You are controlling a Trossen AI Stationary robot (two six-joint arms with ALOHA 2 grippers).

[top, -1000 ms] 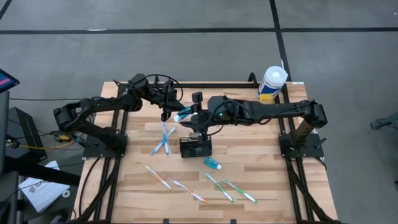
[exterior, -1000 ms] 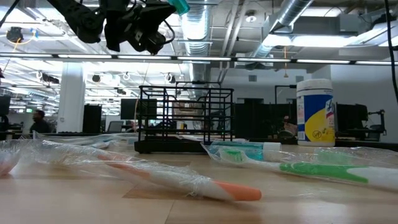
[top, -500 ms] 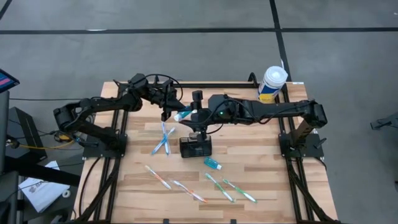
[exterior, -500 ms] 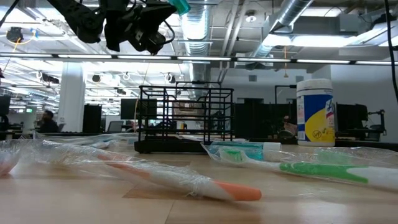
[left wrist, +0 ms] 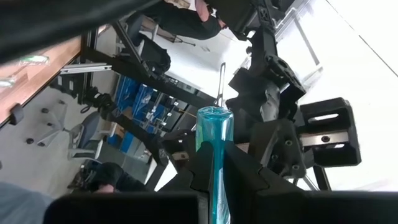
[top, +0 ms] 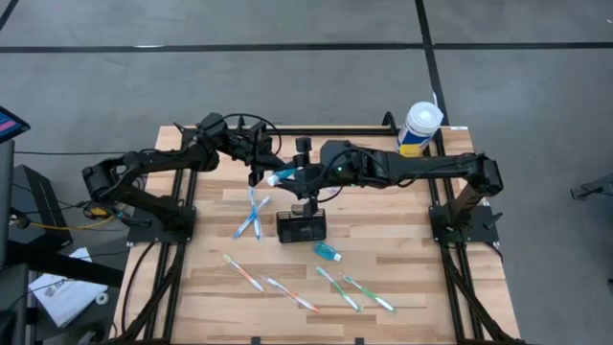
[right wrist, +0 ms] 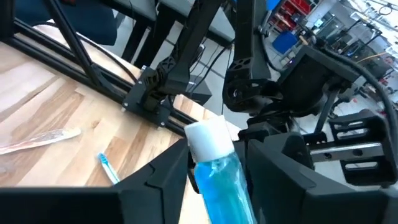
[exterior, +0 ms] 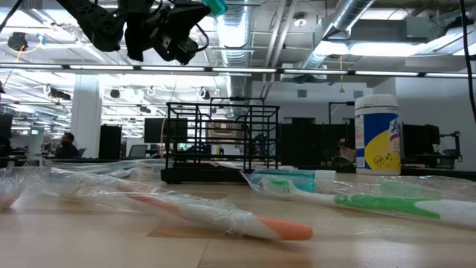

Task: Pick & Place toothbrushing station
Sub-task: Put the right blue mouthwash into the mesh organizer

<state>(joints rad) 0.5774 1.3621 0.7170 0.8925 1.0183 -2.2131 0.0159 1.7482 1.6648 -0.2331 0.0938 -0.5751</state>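
Two arms meet above table | left gripper (top: 271, 176) jaws clamp blue tube (top: 284, 174) | right gripper (top: 305, 179) jaws part-open around its capped end | basket (top: 301, 225) just below both, upright, right arm nearer

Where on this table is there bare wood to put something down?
Bare wood lies right of the wire basket and below the wipes tub, and along the left edge. It is crowded around the wrapped toothbrushes near the front.
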